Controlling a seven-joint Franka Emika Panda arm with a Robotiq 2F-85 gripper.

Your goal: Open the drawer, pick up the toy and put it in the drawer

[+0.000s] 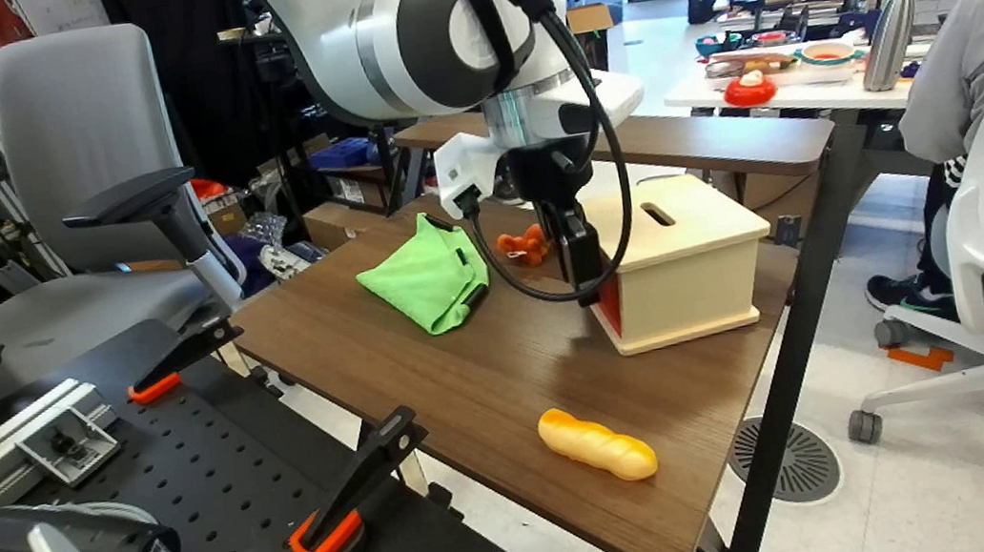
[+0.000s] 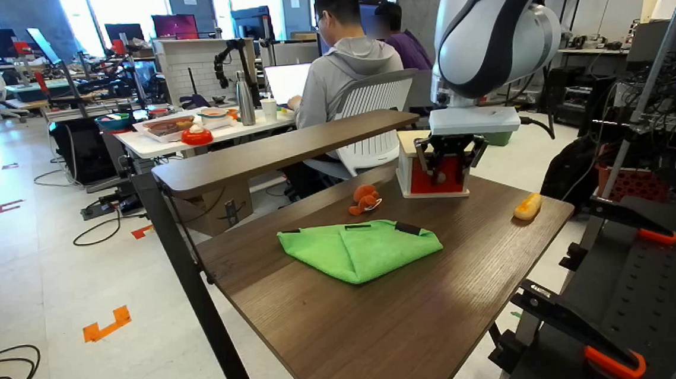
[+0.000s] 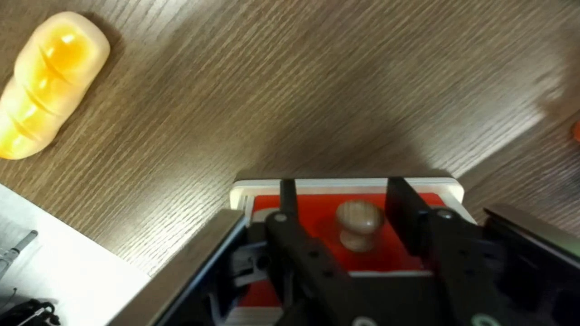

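The pale wooden box [image 1: 696, 291] with a top slot stands on the table. It also shows in an exterior view [image 2: 408, 149]. Its red drawer [image 3: 317, 201] has a round wooden knob [image 3: 360, 219]; the front looks shut. My gripper [image 3: 343, 194] is open, with one finger on each side of the knob and a gap on both sides. In both exterior views the gripper [image 1: 588, 287] [image 2: 447, 170] points down before the drawer front. An orange plush toy [image 1: 526, 245] [image 2: 365, 198] and a yellow bread-shaped toy [image 1: 598, 444] [image 2: 528, 206] [image 3: 52, 83] lie on the table.
A folded green cloth [image 1: 432, 275] [image 2: 363, 250] lies on the brown table [image 1: 489, 392]. A raised shelf [image 1: 714, 141] [image 2: 282, 152] runs along the table's edge behind the box. A black perforated bench [image 1: 223, 487] with clamps adjoins the table.
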